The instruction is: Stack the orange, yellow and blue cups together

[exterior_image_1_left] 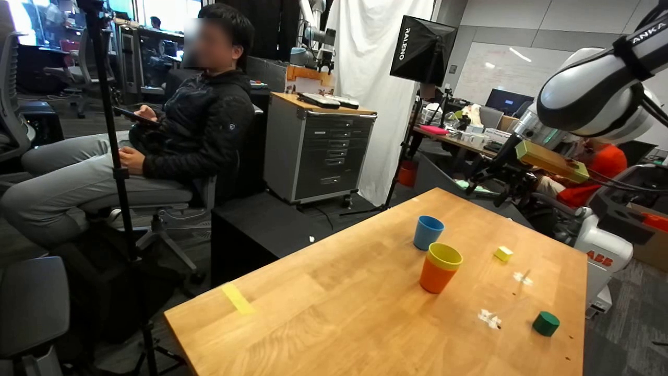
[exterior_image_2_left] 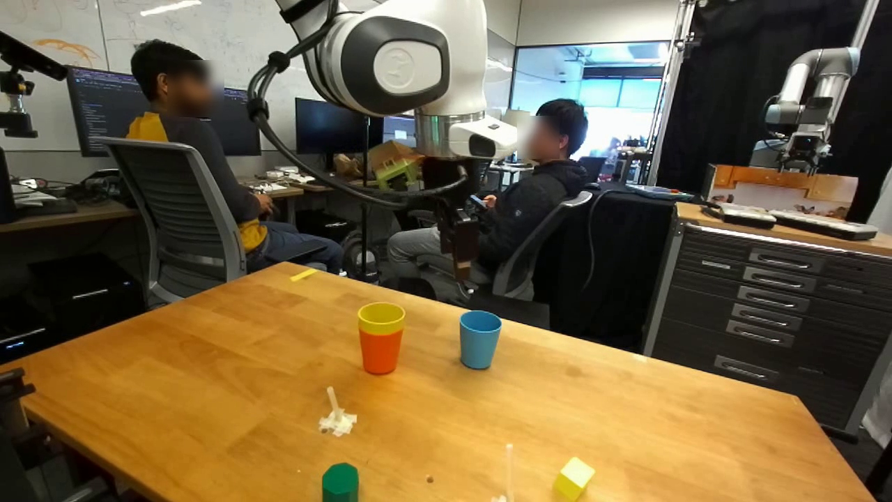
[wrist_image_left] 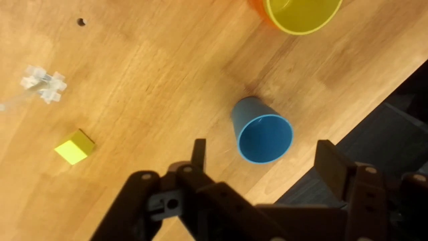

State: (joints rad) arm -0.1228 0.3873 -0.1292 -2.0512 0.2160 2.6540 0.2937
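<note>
Yellow is peeking out of the orange cup (exterior_image_2_left: 380, 355): the yellow cup (exterior_image_2_left: 382, 323) is sitting inside it, with just its top showing. The blue cup (exterior_image_2_left: 479, 345) is standing upright near them on the bench (exterior_image_2_left: 230, 362). The pincer (wrist_image_left: 262, 149) is hanging up in the air, higher than all the cups. Its two fingers (wrist_image_left: 332, 168) are standing wide apart, so it is gripping nothing and touching nothing. In the wrist view, the blue cup is showing in the gap between the fingers, but down on the bench, apart from them. A yellow block (wrist_image_left: 75, 147) and a green block (exterior_image_1_left: 546, 324) are resting there too
</note>
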